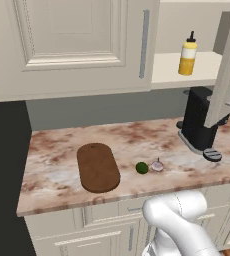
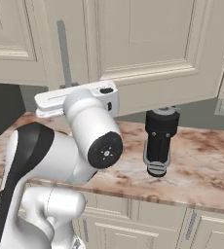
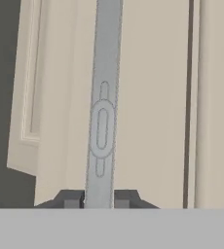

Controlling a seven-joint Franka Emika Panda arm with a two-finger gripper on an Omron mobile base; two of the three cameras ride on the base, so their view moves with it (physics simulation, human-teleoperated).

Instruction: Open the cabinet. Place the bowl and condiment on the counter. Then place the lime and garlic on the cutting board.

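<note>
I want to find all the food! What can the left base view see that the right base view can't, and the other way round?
Left base view alone: the condiment on the open cabinet's shelf, and the cutting board, lime and garlic on the counter. Right base view alone: the robot's arm reaching up to a grey bar handle. Both: the cream cabinet, the marbled counter and a black coffee machine.

Cream-white cabinet [image 1: 72,45] with grey bar handle [image 3: 103,97]; yellow condiment [image 1: 187,57]; pink-brown and white marbled counter [image 1: 52,160]; dark brown cutting board [image 1: 97,167]; green lime [image 1: 142,168].
</note>
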